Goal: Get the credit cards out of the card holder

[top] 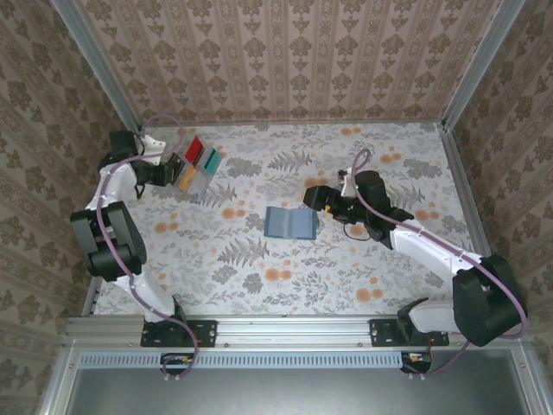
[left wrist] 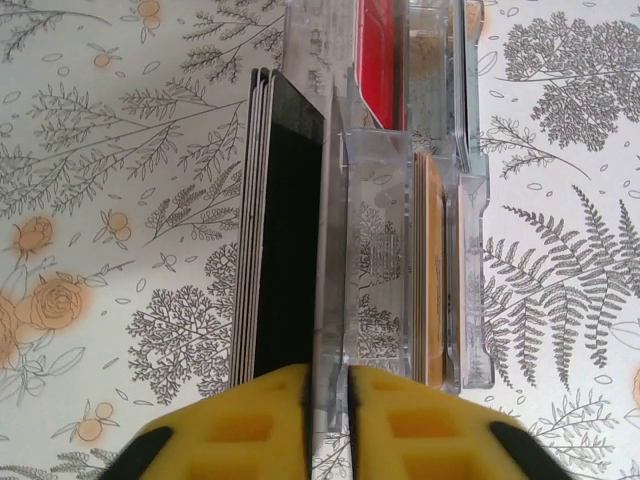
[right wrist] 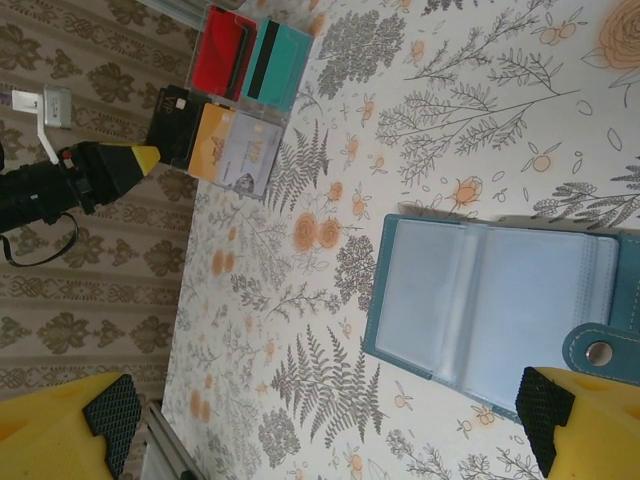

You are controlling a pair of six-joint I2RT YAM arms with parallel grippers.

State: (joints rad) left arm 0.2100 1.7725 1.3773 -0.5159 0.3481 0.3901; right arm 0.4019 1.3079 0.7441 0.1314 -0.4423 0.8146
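Floral-print tabletop. Nearest, the teal-blue soft bi-fold card holder lies open, its pockets seemingly empty. The right gripper gapes wide beside it, probably ready to steady it. Farther off we see the coloured flat credit cards sorted in a clear plastic tray. The left gripper is nearly together there, and we can't tell if it grips anything.

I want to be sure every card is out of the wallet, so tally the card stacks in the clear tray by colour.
Red stack: 1
Teal stack: 1
Black stack: 1
Orange stack: 1
Pale grey stack: 1
Total: 5 stacks. How many cards are in each stack cannot be told.
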